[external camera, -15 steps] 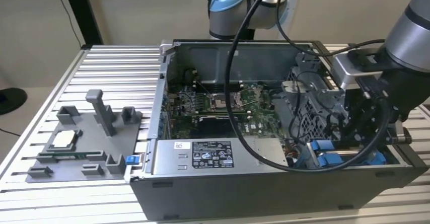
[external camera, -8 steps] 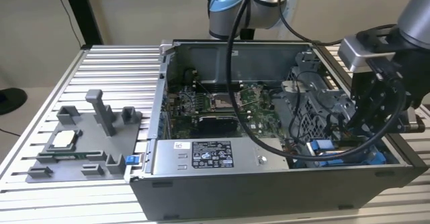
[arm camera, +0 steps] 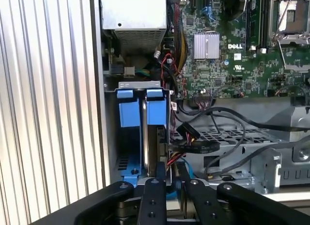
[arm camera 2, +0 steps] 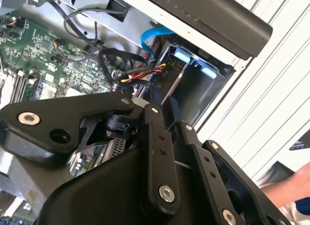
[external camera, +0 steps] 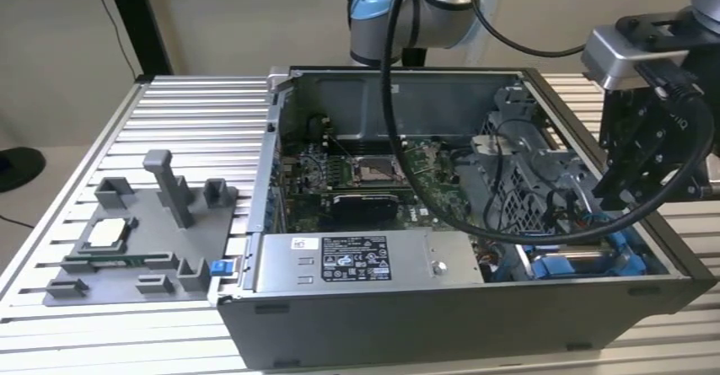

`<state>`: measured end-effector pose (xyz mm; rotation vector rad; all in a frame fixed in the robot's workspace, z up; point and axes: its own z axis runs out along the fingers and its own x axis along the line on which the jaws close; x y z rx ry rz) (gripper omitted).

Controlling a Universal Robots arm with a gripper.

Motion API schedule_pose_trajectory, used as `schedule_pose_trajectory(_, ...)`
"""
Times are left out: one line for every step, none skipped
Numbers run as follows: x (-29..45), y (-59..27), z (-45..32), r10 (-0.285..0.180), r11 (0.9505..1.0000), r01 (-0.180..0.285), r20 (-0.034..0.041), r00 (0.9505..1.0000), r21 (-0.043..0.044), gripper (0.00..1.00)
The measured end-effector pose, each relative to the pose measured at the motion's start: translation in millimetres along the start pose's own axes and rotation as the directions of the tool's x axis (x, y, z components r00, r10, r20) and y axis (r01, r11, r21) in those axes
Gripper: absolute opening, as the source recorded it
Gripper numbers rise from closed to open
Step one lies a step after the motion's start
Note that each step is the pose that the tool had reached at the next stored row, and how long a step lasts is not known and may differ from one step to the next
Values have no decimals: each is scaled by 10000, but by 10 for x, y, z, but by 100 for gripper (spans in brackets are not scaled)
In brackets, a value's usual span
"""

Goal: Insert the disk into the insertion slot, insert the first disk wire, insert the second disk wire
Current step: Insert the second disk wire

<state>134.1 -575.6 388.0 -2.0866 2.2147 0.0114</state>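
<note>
Ribbed metal tabletop (external camera: 185, 105) carries an open computer case (external camera: 450, 308), with a grey parts holder (external camera: 135, 240) lying beside the case toward the exterior view's left. At the case's corner toward the exterior view's right, the black gripper (external camera: 630, 198) hangs just above the insertion slot (arm camera: 140, 138), where the disk (arm camera: 144, 133) stands on edge between its blue tabs, with a bundle of coloured wires (arm camera: 186, 133) just beside it. The jaws are apart and not closed on anything.
</note>
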Motion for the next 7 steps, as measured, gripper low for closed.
schedule_pose_trajectory(0, 0, -2, 0, 10000, 0, 1, 10000, 0, 100)
schedule_pose_trajectory(0, 0, -2, 0, 10000, 0, 1, 10000, 0, 100)
schedule_pose_trajectory(0, 0, -1, 0, 10000, 0, 3, 10000, 0, 100)
schedule_pose_trajectory(0, 0, -4, 0, 10000, 0, -1, 10000, 0, 100)
schedule_pose_trajectory(0, 0, -5, 0, 10000, 0, 0, 10000, 0, 100)
schedule_pose_trajectory(0, -1, -5, -1, 10000, 1, 0, 10000, 0, 100)
schedule_pose_trajectory(-1, -1, -5, 0, 10000, 0, 0, 10000, 0, 100)
